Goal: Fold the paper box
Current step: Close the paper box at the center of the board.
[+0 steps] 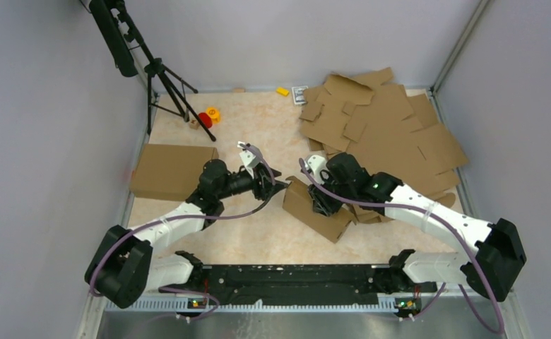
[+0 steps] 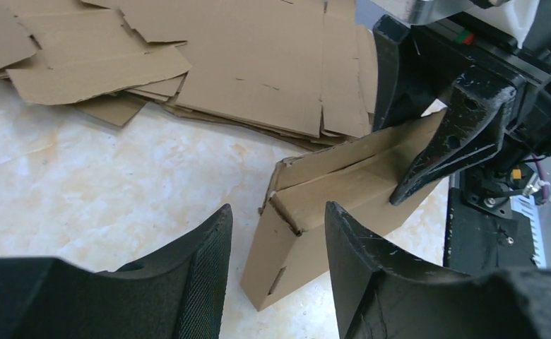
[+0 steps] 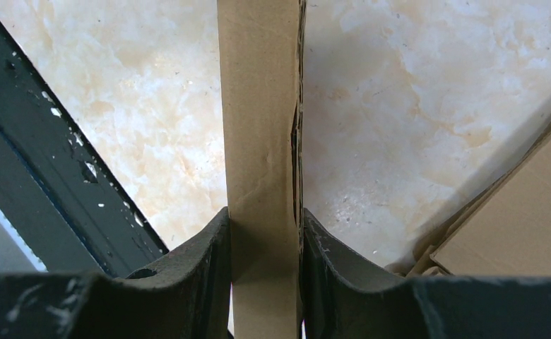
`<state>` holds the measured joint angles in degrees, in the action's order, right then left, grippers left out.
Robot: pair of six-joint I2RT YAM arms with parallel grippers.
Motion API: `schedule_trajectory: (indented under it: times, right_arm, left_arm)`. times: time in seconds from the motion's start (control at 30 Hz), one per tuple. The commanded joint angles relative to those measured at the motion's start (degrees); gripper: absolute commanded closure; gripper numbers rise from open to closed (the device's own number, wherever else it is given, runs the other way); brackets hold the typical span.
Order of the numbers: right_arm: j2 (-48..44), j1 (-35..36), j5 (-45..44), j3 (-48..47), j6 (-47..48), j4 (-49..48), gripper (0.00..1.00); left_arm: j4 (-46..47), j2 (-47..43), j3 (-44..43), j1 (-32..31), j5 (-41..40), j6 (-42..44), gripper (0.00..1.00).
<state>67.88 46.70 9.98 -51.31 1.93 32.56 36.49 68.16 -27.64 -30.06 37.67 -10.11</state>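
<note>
Marble tabletop (image 1: pixel 258 236) bears paper box (image 2: pixel 294 247) (right gripper (image 3: pixel 263 215) clamps it)

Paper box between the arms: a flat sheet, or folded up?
Partly folded. The paper box stands on edge with its lid almost shut; the right hand clamps it across its thickness.

- From its near-left base, the left arm (image 1: pixel 181 215) reaches toward the middle, its forearm low and its wrist pointing right.
- On the left gripper (image 2: pixel 278 208) the jaws stand apart (a moderate gap), and neither finger clearly presses on anything.
- From the near-right base, the right arm (image 1: pixel 428 215) stretches leftward, its wrist bent down.
- On the right gripper (image 3: pixel 264 214) both fingers (image 3: pixel 202 268) clamp the whole narrow box (image 3: pixel 258 106) between them.
</note>
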Motion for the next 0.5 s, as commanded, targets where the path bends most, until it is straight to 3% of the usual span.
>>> schedule_trajectory:
  times: [0.0, 0.27, 0.47]
  right_arm:
    - [-1.2, 0.4, 1.3, -0.5, 0.9, -2.2, 0.86]
    - [0.5, 1.8, -0.3, -2.2, 1.0, -0.8, 0.87]
    - [1.8, 3.2, -1.2, -3.2, 1.0, -0.7, 0.88]
  left_arm:
    - [3.9, 1.4, -2.1, -0.6, 4.5, 0.4, 0.48]
    - [1.8, 2.0, -2.8, -2.2, 1.7, 1.7, 0.54]
    - [-4.7, -1.4, -3.6, -2.4, -5.2, 2.6, 0.53]
